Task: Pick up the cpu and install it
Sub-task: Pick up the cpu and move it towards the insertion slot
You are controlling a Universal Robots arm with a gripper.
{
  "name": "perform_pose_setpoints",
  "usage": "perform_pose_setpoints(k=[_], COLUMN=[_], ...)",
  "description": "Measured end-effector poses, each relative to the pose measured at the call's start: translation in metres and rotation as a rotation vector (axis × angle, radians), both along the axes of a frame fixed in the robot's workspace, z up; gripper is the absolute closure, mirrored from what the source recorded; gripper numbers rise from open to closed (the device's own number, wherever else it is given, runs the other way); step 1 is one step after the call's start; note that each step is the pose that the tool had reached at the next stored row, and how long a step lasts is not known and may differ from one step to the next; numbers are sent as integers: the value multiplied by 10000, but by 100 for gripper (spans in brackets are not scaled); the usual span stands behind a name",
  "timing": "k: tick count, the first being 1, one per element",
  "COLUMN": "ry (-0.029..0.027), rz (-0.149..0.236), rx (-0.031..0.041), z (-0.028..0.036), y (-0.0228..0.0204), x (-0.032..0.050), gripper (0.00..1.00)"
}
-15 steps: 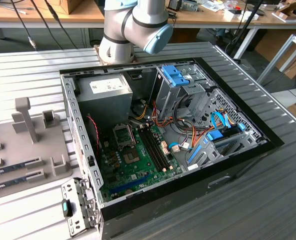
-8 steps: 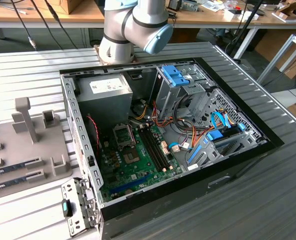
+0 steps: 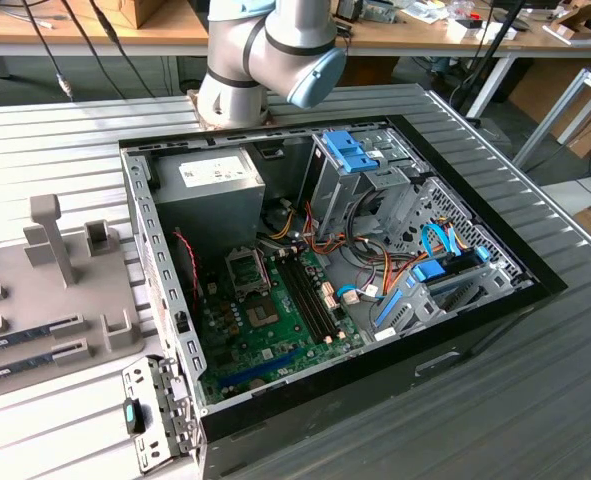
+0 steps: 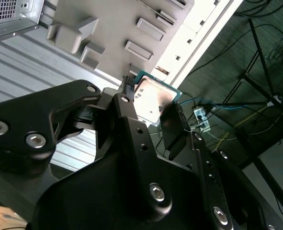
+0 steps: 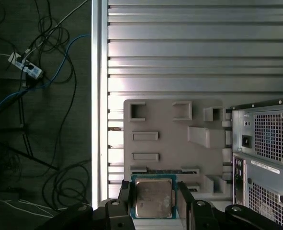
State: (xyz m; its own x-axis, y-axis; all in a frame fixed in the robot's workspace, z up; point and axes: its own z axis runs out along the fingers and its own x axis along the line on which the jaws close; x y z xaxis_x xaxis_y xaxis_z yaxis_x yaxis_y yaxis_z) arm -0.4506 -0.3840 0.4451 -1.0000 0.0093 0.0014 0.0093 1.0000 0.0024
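Note:
The cpu (image 5: pixel 154 197), a small square chip with a silver-grey top and a green edge, sits between my gripper's (image 5: pixel 154 200) two black fingers, which are shut on its opposite sides. In the second wrist view the same cpu (image 4: pixel 153 98) is held at the tip of the gripper (image 4: pixel 150 109), lifted above the grey holder tray (image 4: pixel 112 28). The holder tray (image 5: pixel 175 139) lies below the chip on the ribbed table. In the exterior view the open computer case (image 3: pixel 165 250) shows the green motherboard (image 3: pixel 275 335) with its black square socket frame (image 3: pixel 247 268).
The arm's base joints (image 3: pixel 265 60) stand behind the case. A power supply (image 3: pixel 210 190), drive cages (image 3: pixel 375 170) and cable bundles (image 3: pixel 375 275) crowd the case. The case's rear panel (image 5: pixel 266 153) rises beside the tray. Loose cables (image 5: pixel 31 72) lie on the floor past the table edge.

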Motion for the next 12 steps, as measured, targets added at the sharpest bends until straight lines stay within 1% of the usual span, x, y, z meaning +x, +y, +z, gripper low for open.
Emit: perform_pose_setpoints(k=[12], ry=[-1], rz=[0], rx=[1], z=[-10], y=[-21], x=[86], gripper=[53])
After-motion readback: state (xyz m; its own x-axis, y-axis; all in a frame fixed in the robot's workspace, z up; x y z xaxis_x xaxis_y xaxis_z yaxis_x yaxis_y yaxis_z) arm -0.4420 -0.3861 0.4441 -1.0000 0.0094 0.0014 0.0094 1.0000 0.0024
